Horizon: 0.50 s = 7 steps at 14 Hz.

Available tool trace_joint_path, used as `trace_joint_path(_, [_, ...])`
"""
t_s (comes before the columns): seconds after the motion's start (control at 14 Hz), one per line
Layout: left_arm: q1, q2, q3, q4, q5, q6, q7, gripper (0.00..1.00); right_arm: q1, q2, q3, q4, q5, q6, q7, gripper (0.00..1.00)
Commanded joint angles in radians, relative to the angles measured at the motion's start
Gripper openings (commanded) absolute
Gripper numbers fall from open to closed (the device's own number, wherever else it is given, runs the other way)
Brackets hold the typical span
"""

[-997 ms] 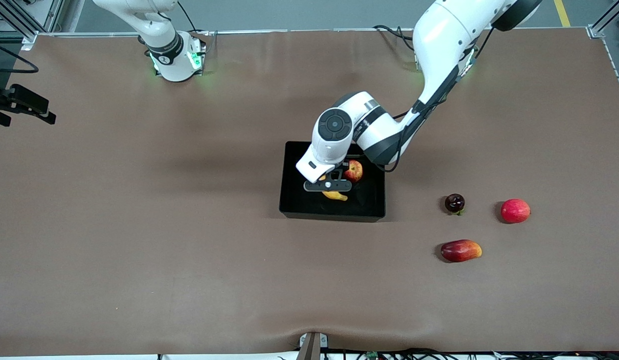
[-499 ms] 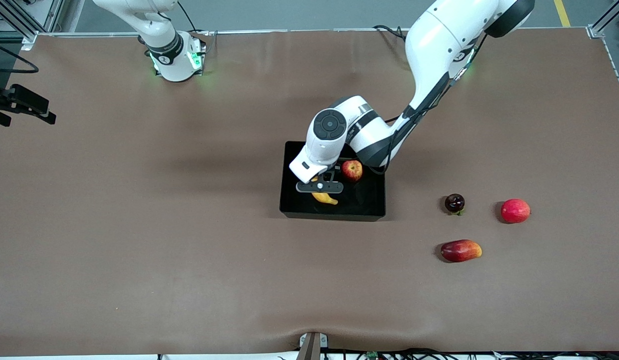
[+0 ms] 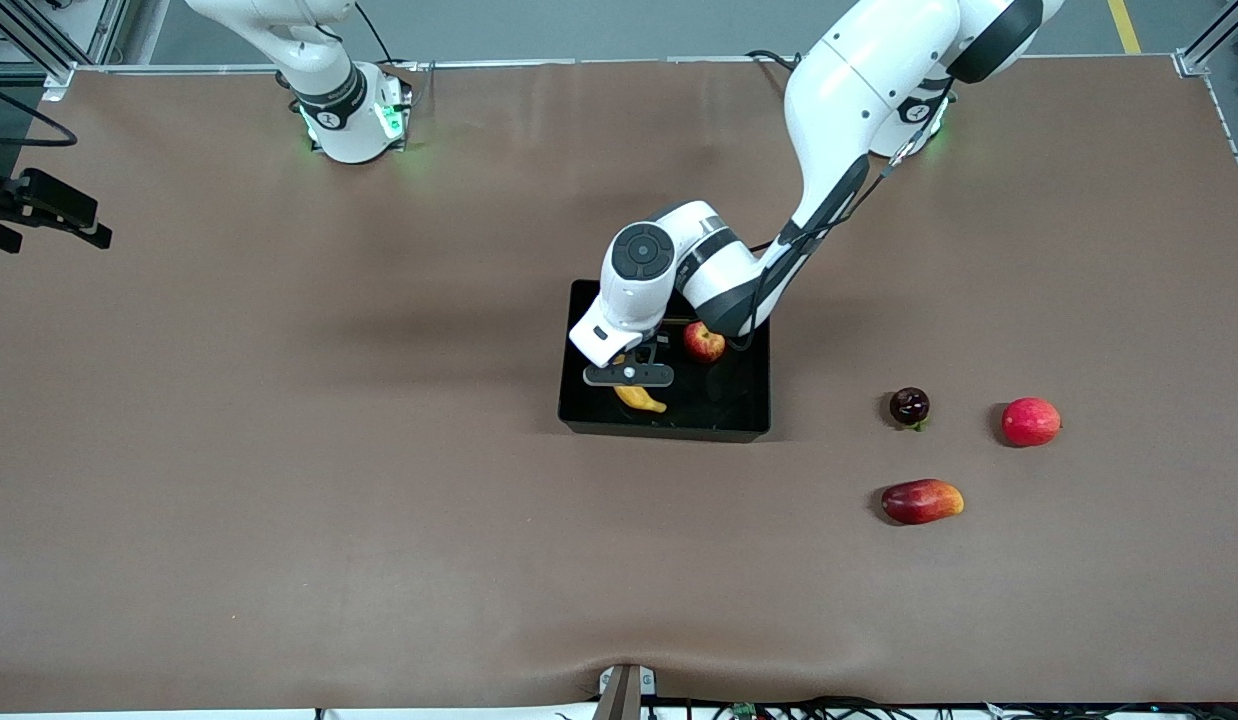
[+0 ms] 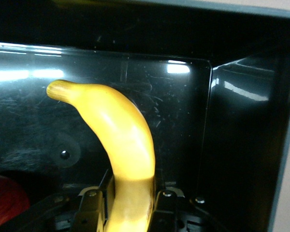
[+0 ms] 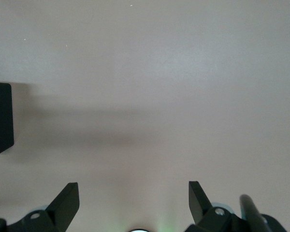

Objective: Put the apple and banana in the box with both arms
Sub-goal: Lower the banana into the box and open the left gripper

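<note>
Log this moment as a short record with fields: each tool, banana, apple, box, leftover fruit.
left tool: over the box, shut on the banana
right tool: open, holds nothing, over bare table; arm waits
banana: held between the left tool's fingers, above the box floor
apple: in the box, toward the left arm's end
box: black, mid-table
other fruit: dark round fruit, pinkish-red round fruit, elongated red-orange fruit, all on the table outside the box

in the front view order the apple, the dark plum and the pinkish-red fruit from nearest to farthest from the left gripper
From the left gripper, over the box:
1. Apple, in the box.
2. Dark plum, on the table toward the left arm's end.
3. Pinkish-red fruit, farther toward that end.
</note>
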<state>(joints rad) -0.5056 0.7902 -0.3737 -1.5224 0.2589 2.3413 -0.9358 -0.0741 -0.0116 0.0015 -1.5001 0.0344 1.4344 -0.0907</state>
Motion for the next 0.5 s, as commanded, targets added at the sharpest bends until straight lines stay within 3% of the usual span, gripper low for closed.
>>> trace_joint_path(0.0, [-0.024,0.033,0.009,0.019,0.029,0.033,-0.035,0.0,-0.018,-0.002,0.012,0.001,-0.01,-0.006,-0.007,1.0])
trace_joint_path(0.14, [-0.034,0.044,0.024,0.019,0.031,0.033,-0.031,0.0,-0.018,-0.002,0.012,0.001,-0.01,-0.006,-0.007,1.0])
trace_joint_path(0.43, [-0.047,0.069,0.041,0.019,0.048,0.064,-0.027,0.19,-0.018,-0.002,0.012,0.001,-0.01,-0.006,-0.007,1.0])
